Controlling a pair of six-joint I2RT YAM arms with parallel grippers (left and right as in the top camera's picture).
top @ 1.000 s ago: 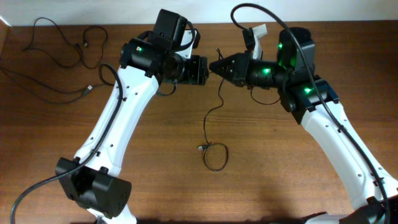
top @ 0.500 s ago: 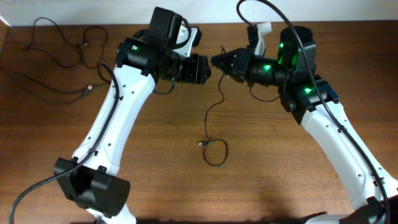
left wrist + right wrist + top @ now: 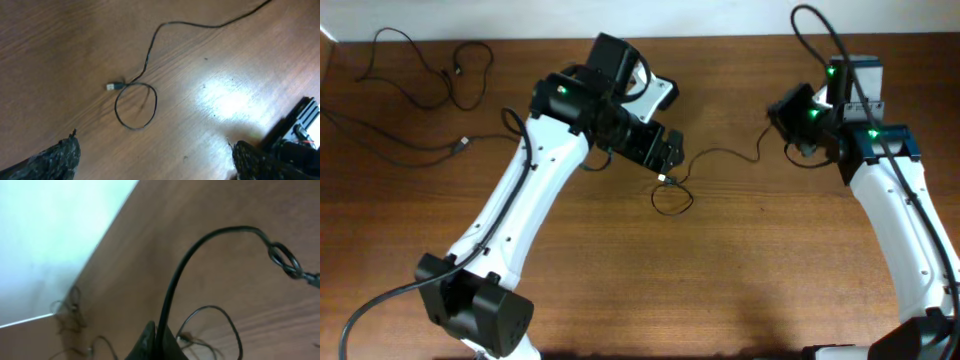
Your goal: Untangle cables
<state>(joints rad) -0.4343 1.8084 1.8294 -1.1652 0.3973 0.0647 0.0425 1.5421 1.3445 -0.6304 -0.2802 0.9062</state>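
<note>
One thin black cable (image 3: 720,155) runs from my right gripper (image 3: 778,120) leftward across the wooden table (image 3: 770,270) and ends in a small loop (image 3: 672,200) with a plug. My right gripper (image 3: 159,339) is shut on that cable (image 3: 197,247), which arcs up out of the jaws to a small knot (image 3: 285,262). My left gripper (image 3: 668,157) hangs open high above the loop end, holding nothing. In the left wrist view the loop (image 3: 136,106) and its pale plug (image 3: 114,86) lie ahead of the left gripper (image 3: 157,159), whose fingertips (image 3: 62,156) stand far apart.
Other loose black cables (image 3: 425,75) lie spread at the table's far left corner, one with a plug end (image 3: 463,144). The table's back edge meets a white wall (image 3: 50,240). Both white arms reach in from the near side.
My left gripper has opened, let go of the cable and shifted toward the loop. My right gripper has pulled far to the right with the cable, drawing it out across the table.
</note>
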